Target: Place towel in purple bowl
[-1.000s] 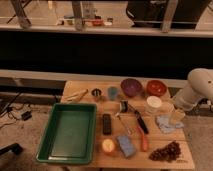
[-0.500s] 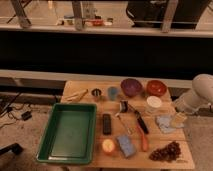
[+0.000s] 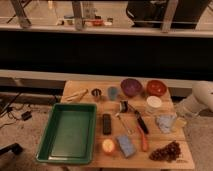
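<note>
Wooden and pale, the desk stood in front of a dark wall with a railing above it, seen from the single camera view looking down on it from the front. A green tray filled the left part of the desk.

Along the back edge stood a row of small things: a pair of wooden utensils, a metal cup, a blue-grey cup, then the purple bowl and just beside it on the right a red bowl. The two bowls sat upright and close together, and I could not tell whether their rims touched. A white round lid lay in front of the red bowl.

The towel lay crumpled on the desk near the right edge, in front of the white lid and well apart from the purple bowl. In the middle of the desk lay a black oblong block and a red-handled tool. Near the front edge were an orange fruit, a blue sponge and a dark bunch of grapes.

The robot's white arm came in from the right edge of the view and slanted down and to the left toward the desk. Its gripper was at the right side of the desk, low and just beside the towel's right edge. Its jaws were spread wide and held nothing; the towel rested flat on the wood.
</note>
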Controlling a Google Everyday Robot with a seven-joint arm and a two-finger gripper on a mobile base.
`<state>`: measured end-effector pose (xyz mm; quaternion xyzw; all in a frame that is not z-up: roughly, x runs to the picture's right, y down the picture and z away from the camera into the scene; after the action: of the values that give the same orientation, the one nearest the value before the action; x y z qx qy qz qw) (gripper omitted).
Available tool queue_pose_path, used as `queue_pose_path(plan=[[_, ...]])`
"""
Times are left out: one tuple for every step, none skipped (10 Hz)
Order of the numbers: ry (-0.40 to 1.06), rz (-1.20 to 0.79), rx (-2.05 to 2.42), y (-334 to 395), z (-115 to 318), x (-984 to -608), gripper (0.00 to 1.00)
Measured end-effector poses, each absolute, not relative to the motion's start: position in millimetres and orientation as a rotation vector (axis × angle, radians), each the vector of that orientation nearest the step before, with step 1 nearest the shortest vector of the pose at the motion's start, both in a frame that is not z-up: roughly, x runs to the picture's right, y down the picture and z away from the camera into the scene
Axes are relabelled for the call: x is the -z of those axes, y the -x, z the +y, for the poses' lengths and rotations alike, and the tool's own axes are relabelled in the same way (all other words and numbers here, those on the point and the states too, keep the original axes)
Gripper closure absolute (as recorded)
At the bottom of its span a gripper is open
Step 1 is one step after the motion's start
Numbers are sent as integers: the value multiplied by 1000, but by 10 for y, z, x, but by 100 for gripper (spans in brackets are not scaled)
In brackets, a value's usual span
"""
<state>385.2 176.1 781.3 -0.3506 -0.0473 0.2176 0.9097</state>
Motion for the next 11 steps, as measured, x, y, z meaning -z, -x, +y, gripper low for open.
queue_pose_path(plan=[[742,-86,-448,-3880,1816,-7885,20],[761,-70,-452,-3910,1857,-7966,20],[773,-59,-458,-3933,1875,-8027,20],[784,-45,-466,-3973,1911,-8090,20],[788,-37,-470,-4001,1925,-8119,20],[797,-27,-477,-4031,1956,-8169,20],[804,-20,-482,-4048,1970,-8210,20],[809,-15,-485,-4061,1981,-8244,20],[813,-9,-484,-4063,1986,-8281,20],[817,-3,-481,-4066,2000,-8325,20],[818,1,-480,-4074,2006,-8347,20]])
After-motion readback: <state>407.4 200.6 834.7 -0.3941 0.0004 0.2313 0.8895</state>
